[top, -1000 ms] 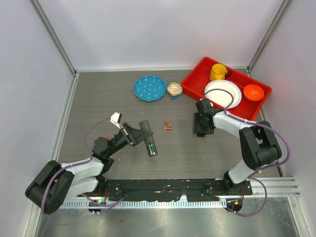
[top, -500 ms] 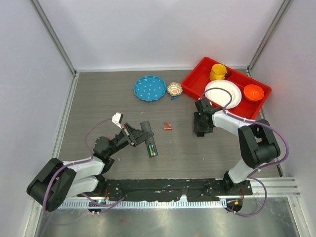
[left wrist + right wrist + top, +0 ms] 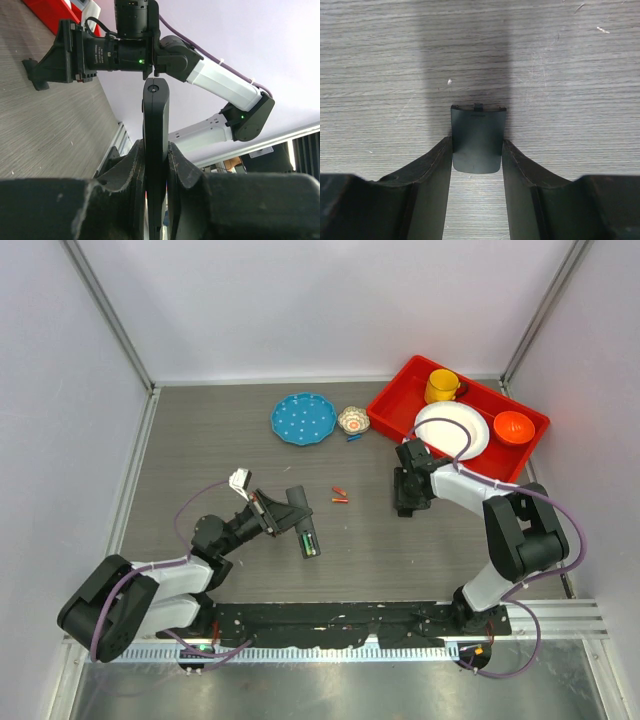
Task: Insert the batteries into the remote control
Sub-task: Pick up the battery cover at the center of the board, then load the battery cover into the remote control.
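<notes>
My left gripper (image 3: 287, 510) (image 3: 156, 148) is shut on the remote control (image 3: 304, 532) (image 3: 156, 112), a slim black bar held edge-on well above the table, left of centre. In the top view a green and dark battery (image 3: 308, 543) sits in its open compartment; I cannot tell how many cells are there. My right gripper (image 3: 406, 502) (image 3: 477, 144) is down at the table right of centre. Its fingertips (image 3: 445, 150) press both sides of a small dark battery cover (image 3: 478, 127) lying flat on the wood.
Two small orange sticks (image 3: 340, 495) lie between the arms. A blue plate (image 3: 303, 419) and a small patterned bowl (image 3: 352, 420) are at the back. The red tray (image 3: 392, 408) at the back right holds a yellow mug (image 3: 441, 386), a white plate (image 3: 452, 430) and an orange bowl (image 3: 513, 426).
The right gripper's jaws have narrowed onto the battery cover. The left arm has shifted slightly, still holding the remote control.
</notes>
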Action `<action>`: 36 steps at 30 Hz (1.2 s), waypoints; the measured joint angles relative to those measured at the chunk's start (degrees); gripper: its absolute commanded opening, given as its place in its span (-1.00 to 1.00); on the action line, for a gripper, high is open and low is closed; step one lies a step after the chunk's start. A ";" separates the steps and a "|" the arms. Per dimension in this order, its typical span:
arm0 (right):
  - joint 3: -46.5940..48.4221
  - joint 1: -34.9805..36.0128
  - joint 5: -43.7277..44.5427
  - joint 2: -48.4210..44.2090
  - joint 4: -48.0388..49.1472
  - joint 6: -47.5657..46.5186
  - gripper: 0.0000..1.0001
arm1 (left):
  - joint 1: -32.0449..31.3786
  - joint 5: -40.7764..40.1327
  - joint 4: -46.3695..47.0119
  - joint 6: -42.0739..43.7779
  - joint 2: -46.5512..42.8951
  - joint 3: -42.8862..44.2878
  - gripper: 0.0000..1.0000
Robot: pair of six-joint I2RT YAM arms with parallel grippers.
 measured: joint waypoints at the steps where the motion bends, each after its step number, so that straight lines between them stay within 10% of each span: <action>1: -0.22 -0.02 0.00 -0.24 0.20 0.09 -0.52 | 0.00 0.00 0.00 -0.02 0.28 0.09 -1.00; 20: 7.08 10.01 -4.50 -29.29 -17.14 2.56 -0.56 | -3.96 -7.65 0.00 0.02 17.42 12.35 -1.00; 36: 21.27 28.06 -5.22 -26.25 -34.12 2.27 -0.66 | -12.33 -19.37 -0.04 3.30 27.41 15.58 -1.00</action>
